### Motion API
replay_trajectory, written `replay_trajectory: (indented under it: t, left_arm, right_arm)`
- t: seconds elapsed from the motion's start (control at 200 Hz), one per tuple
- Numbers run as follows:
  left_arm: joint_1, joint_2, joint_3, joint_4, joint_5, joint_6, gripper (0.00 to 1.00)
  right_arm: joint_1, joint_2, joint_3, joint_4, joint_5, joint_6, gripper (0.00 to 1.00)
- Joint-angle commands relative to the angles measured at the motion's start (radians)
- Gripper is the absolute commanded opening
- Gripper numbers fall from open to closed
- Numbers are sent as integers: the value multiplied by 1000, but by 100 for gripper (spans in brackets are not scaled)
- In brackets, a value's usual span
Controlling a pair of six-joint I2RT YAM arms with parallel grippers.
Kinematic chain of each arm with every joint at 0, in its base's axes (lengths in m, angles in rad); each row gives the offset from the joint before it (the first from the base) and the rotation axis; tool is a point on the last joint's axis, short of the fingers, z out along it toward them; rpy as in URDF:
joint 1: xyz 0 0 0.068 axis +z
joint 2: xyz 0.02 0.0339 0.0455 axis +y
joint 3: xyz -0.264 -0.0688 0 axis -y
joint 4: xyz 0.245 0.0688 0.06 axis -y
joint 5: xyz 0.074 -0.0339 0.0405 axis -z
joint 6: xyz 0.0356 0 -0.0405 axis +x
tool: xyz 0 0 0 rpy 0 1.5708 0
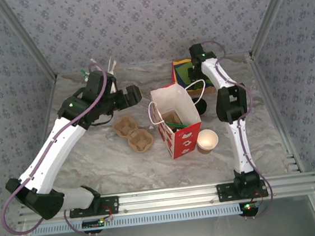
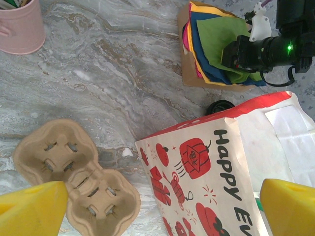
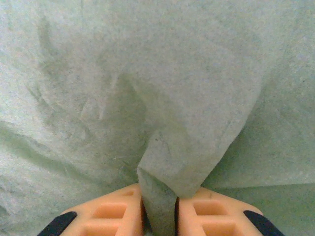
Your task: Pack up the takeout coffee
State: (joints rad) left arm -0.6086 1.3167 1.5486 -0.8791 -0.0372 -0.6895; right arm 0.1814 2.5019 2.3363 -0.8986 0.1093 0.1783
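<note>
The takeout coffee is hidden or out of view. A black round piece [image 2: 220, 106] peeks out behind the red-printed paper bag [image 1: 177, 121] [image 2: 221, 167], which stands open mid-table. My left gripper [image 1: 130, 95] [image 2: 162, 211] hovers open above the bag's side and a pulp cup carrier [image 2: 74, 177], its yellow pads [image 2: 32, 209] wide apart. My right gripper [image 3: 160, 211] [image 2: 231, 54] is down on a stack of coloured napkins [image 1: 182, 70] [image 2: 211, 44], closing on a pinched fold of the green napkin [image 3: 182, 162].
A lidless brown cup with a pale inside [image 1: 208, 141] stands right of the bag. The two-cup carrier [image 1: 132, 133] lies left of it. A pink tub [image 2: 19, 24] sits at the back left. Patterned walls enclose the marbled table [image 1: 94, 158].
</note>
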Motion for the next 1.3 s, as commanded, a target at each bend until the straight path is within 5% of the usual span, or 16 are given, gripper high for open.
replay_trajectory:
  t: [0.0,0.47,0.56,0.645,0.74,0.984,1.294]
  left_arm:
    - [-2,1,31,3,16,17,100]
    - [-8,4,33,7,22,18,100]
    - [-10,3,33,4,19,18,100]
    - [-10,0,31,3,17,18,100]
    - [-10,-1,31,3,15,20,100]
    - [-10,3,28,3,16,20,100]
    - [-10,0,30,-7,6,21,100]
  right_arm:
    - [-5,-73,14,-29,9,7,21]
    - [-2,-118,0,-28,-2,13,21]
    - [-5,-115,-4,-23,-5,13,7]
    - [-5,-114,-10,-23,-5,15,7]
    - [-6,-108,-11,-22,-1,14,28]
    - [-8,-66,-3,-13,-4,-2,64]
    - [-3,2,-14,-19,2,-3,72]
